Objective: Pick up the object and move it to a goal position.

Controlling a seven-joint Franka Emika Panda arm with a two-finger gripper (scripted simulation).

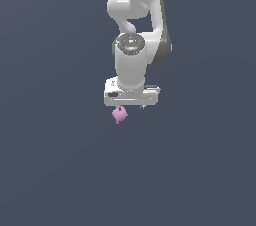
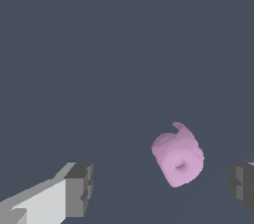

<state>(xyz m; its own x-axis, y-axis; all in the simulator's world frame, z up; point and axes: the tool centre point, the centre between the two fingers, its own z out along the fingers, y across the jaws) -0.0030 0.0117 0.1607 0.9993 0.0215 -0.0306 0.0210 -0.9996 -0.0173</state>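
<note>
Hovering: claw (image 2: 161,186) spread wide | object (image 2: 177,160) between fingers (untouched)

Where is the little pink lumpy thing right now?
In the exterior view the pink object sits just below the white tool, toward that view's left. The wrist view shows it between the tool's open fingers, touching neither.
</note>
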